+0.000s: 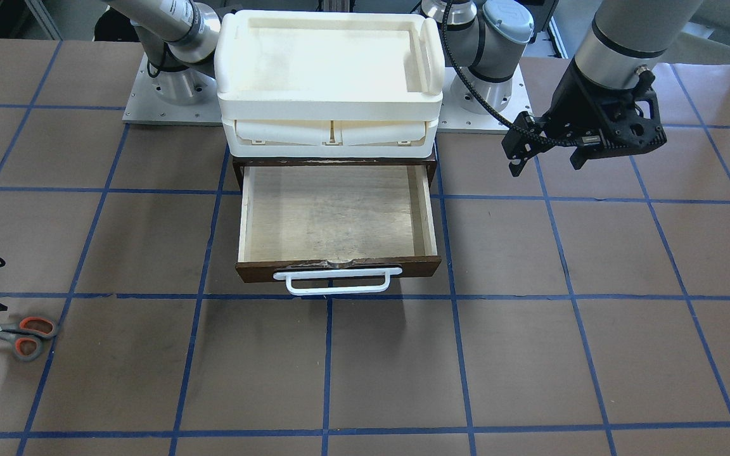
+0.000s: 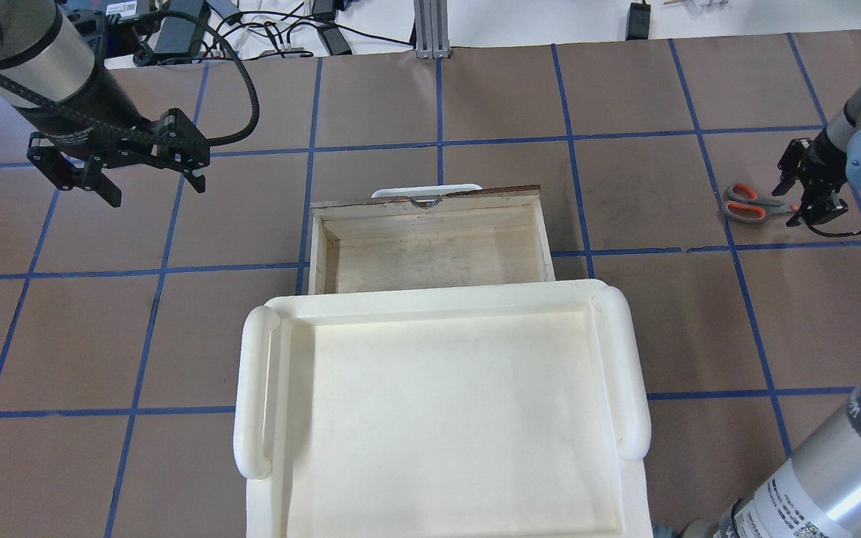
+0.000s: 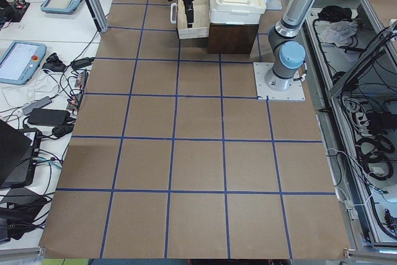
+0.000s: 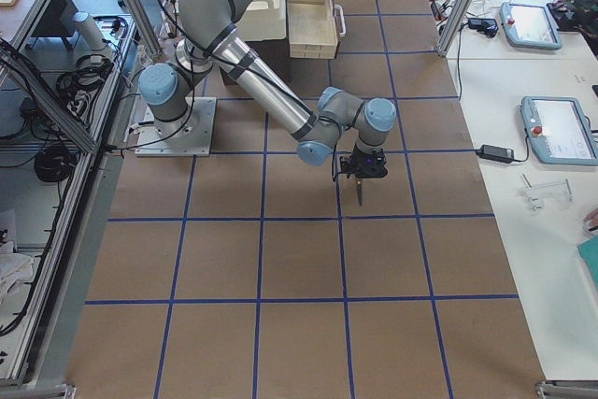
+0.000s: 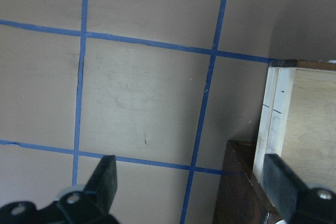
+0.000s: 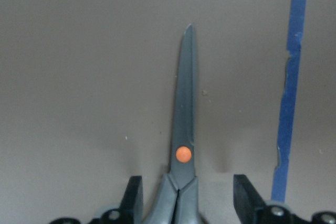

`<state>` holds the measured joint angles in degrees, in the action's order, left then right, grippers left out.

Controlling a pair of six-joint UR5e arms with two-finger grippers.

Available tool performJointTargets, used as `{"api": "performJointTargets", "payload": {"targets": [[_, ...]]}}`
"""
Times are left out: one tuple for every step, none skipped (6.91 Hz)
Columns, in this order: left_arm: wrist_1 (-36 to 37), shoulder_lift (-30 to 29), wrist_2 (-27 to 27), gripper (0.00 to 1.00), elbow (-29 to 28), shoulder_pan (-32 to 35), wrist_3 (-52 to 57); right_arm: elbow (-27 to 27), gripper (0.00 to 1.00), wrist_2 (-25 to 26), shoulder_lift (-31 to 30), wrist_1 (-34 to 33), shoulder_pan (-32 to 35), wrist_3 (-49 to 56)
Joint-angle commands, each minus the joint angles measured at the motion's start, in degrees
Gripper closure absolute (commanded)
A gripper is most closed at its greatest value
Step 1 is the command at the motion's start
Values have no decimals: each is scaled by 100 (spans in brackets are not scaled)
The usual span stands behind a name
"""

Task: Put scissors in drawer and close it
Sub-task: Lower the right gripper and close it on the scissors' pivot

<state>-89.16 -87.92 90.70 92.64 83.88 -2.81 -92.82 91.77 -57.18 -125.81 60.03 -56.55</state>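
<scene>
- Right gripper [image 6: 189, 192]: jaws released, one on each side of the scissors [image 2: 755, 203] just behind the orange pivot, not touching. Nothing is held yet.
- Scissors lie flat on the tabletop [image 1: 530, 348] at the far right, well apart from the drawer [image 2: 430, 205].
- Risk: the scissors sit off-centre between the jaws, so on closing one pad could hit first and skate or spin them away.
- Risk: they're thin and flat. Too high a pinch catches only the top edge and they pop out; too low and the tips jam into the tabletop.
- Risk: held at the neck, the handles' weight could swing them during the long carry left, or the blades could scissor apart.
- Risk: the drawer is shallow and the cream tray unit [image 1: 330, 104] overhangs its back. A tilted drop could hit the wall, or leave a blade on the rim and block closing.
- Left gripper [image 5: 189, 171]: jaws released and empty, hovering left of the drawer. A push off-centre from the handle [image 1: 338, 282] could rack the drawer.
</scene>
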Motion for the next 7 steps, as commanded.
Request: {"api": "performJointTargets", "payload": {"targets": [[-14, 20, 9, 0, 0, -3, 9, 28, 33, -53, 49, -14, 0, 39], [-23, 11, 87, 0, 17, -3, 26, 18, 33, -71, 92, -5, 0, 39], [-14, 29, 97, 0, 35, -3, 26, 1, 33, -72, 110, -5, 0, 13], [-14, 20, 88, 0, 44, -3, 26, 1, 33, -72, 119, -13, 0, 12], [-23, 55, 88, 0, 44, -3, 18, 1, 35, -72, 119, 4, 0, 30], [-14, 55, 97, 0, 44, -3, 18, 1, 60, -124, 119, 48, 9, -48], [-23, 81, 105, 0, 53, -3, 18, 1, 71, -255, 128, 39, 9, 3]]}}
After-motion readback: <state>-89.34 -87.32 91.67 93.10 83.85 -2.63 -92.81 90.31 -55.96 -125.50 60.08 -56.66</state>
